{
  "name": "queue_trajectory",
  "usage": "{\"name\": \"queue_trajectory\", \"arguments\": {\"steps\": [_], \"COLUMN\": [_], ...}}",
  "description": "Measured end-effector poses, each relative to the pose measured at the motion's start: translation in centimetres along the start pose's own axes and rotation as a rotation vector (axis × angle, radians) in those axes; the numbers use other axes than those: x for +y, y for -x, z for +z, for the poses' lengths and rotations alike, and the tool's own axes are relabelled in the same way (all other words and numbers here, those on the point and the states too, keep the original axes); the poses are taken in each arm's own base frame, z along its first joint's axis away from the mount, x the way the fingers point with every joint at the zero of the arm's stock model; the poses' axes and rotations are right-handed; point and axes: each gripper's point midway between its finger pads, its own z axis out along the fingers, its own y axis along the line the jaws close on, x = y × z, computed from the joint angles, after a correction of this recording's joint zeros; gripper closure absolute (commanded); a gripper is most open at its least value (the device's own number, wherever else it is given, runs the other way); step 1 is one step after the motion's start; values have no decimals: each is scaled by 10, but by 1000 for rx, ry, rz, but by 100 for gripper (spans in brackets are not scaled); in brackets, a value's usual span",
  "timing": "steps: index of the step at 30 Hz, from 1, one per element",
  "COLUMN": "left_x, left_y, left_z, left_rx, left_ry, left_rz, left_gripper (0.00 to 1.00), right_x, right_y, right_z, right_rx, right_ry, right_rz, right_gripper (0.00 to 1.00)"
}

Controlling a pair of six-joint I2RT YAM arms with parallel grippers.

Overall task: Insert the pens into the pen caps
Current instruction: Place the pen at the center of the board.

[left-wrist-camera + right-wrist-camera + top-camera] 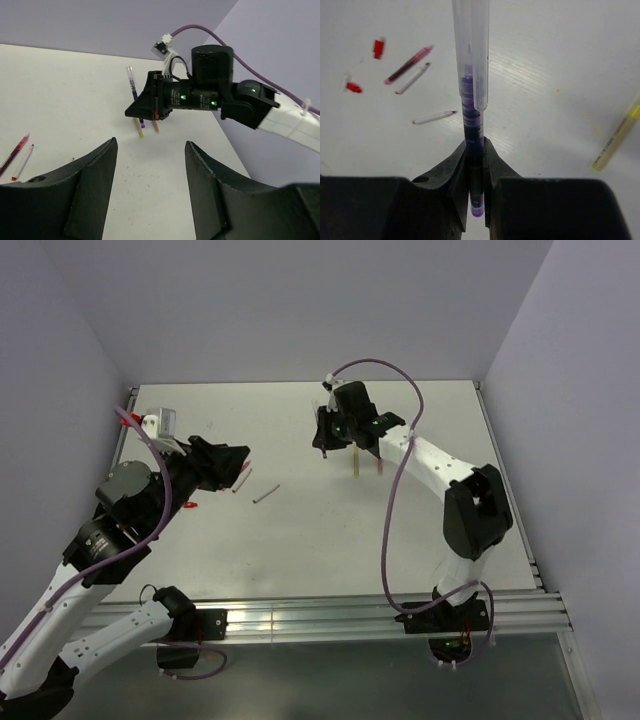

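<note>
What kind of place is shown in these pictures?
Probably a robot lab test cell: a white table enclosed by plain pale walls, with an aluminium rail carrying two robot arms.

Nothing legible on show right now. Over at three o'clock in the right wrist view, the yellow pen [618, 134] has a faint line of dark print along its barrel, too small to read.

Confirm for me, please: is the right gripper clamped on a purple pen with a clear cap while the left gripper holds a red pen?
Not quite: the left gripper is open and holds nothing, as the left wrist view shows. The right gripper is clamped on the purple pen with a clear cap.
</note>
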Motion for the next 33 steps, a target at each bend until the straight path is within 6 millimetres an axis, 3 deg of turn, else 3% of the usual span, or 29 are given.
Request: {"name": "queue_trajectory", "arguments": {"steps": [7, 13, 18, 33], "left_x": [9, 17, 19, 28], "left_y": [-13, -26, -30, -44], "left_z": [-1, 3, 4, 13], "left_rx": [22, 55, 64, 106], "left_ry": [15, 30, 31, 46], "left_rz": [28, 45, 55, 60], "left_gripper": [38, 38, 37, 38], "right_x": [-51, -89, -103, -119], "right_y": [-22, -61, -80, -83], "right_z": [55, 88, 98, 95], "right_rx": [104, 211, 257, 240], "right_ry": [-105, -182, -226, -346], "right_rz": [58, 104, 123, 139], "right_gripper": [100, 100, 93, 70]}}
